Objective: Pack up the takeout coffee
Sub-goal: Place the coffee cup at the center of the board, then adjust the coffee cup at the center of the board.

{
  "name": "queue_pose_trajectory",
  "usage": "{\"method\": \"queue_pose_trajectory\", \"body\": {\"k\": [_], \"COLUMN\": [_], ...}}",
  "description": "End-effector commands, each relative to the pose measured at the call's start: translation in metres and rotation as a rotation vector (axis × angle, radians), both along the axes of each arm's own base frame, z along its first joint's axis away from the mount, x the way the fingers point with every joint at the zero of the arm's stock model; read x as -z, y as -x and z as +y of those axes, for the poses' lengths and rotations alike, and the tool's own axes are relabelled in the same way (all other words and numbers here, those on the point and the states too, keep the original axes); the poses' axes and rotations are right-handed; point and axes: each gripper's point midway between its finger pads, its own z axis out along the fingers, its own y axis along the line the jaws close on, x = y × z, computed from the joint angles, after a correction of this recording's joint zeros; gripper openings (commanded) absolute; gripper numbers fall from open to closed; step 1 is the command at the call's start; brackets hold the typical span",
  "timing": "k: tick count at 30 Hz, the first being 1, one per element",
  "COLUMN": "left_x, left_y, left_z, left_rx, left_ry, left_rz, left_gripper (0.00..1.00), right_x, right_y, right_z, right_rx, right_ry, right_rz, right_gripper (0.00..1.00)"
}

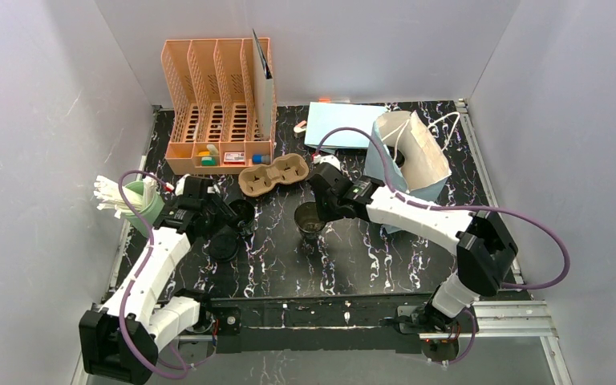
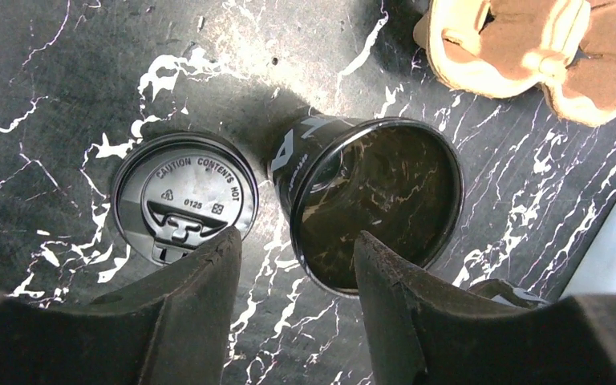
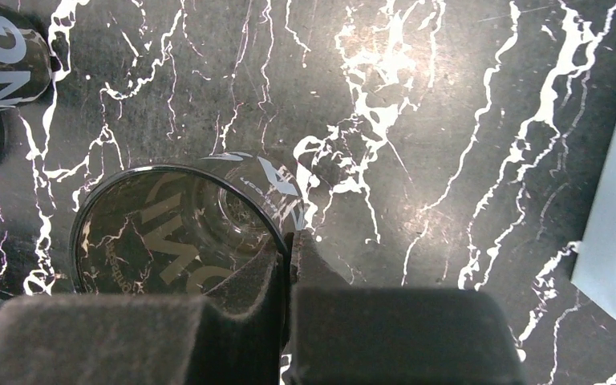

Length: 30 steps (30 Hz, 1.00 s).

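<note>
A dark lidless takeout cup point(image 2: 377, 200) stands on the black marble table beside a loose black lid point(image 2: 183, 196). My left gripper point(image 2: 295, 241) is open above them, one finger over the lid's edge and the other over the cup's mouth. In the top view the left gripper point(image 1: 228, 218) hovers by that cup point(image 1: 242, 210) and lid point(image 1: 223, 245). My right gripper point(image 3: 291, 241) is shut on the rim of a second lidless cup point(image 3: 180, 233), one finger inside it. The top view shows this cup point(image 1: 309, 220) mid-table under the right gripper point(image 1: 321, 207).
The brown pulp carrier point(image 1: 273, 176) lies behind the cups. The light-blue bag point(image 1: 413, 156) stands open at the back right, with a flat blue sheet point(image 1: 341, 124) behind it. An orange organizer point(image 1: 216, 96) stands at the back left, and a green holder with white sticks point(image 1: 132, 200) at the left edge.
</note>
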Motion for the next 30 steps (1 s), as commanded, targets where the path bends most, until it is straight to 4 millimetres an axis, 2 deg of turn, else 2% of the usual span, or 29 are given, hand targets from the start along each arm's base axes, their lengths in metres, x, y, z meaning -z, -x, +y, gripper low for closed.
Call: {"method": "queue_pose_trajectory", "body": {"k": [1, 6, 8, 11, 13, 16, 21, 24, 30], "left_x": [0.006, 0.01, 0.014, 0.016, 0.017, 0.018, 0.014, 0.008, -0.005], "left_y": [-0.011, -0.018, -0.02, -0.022, -0.023, -0.025, -0.031, -0.037, -0.049], "left_z": [0.004, 0.003, 0.002, 0.002, 0.005, 0.008, 0.016, 0.024, 0.043], "left_rx": [-0.041, -0.049, -0.047, -0.051, -0.057, -0.072, -0.096, -0.108, -0.143], "left_ry": [-0.015, -0.013, -0.008, -0.013, -0.026, -0.039, -0.084, -0.135, -0.243], "left_rz": [-0.023, -0.025, -0.017, -0.014, -0.016, -0.023, -0.037, -0.042, -0.053], "left_gripper": [0.49, 0.42, 0.38, 0.33, 0.31, 0.24, 0.09, 0.06, 0.07], "right_x": [0.012, 0.03, 0.034, 0.034, 0.031, 0.024, 0.006, -0.007, -0.035], "right_y": [-0.003, -0.001, -0.001, -0.001, -0.002, -0.003, -0.007, -0.009, -0.007], "right_z": [0.015, 0.017, 0.017, 0.016, 0.015, 0.014, 0.011, 0.008, 0.008], "right_rx": [-0.023, -0.034, -0.037, -0.038, -0.038, -0.038, -0.034, -0.03, -0.045], "right_ry": [-0.042, -0.012, -0.004, -0.004, -0.008, -0.015, -0.03, -0.039, -0.09], "right_rz": [0.012, 0.044, 0.05, 0.042, 0.032, 0.017, -0.025, -0.056, -0.096], "right_gripper": [0.09, 0.1, 0.14, 0.32, 0.37, 0.45, 0.48, 0.5, 0.56]}}
